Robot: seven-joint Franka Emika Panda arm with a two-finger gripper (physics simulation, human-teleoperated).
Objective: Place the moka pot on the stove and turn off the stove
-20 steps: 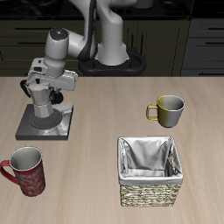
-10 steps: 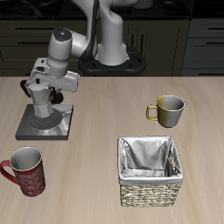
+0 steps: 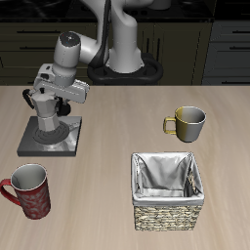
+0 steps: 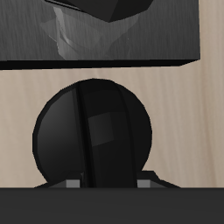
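Wrist view – stove (image 4: 96,31) knob (image 4: 92,136) fills my frame, gripper (image 3: 57,105) low over it; can't tell jaw state. Moka pot (image 3: 49,125) sits on stove.

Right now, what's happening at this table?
The robot's hand is down over the stove, right above its black knob. The moka pot appears to be sitting on the stove already. Whether the hand grips the knob can't be told. A red mug, an olive mug and a wicker basket sit untouched.
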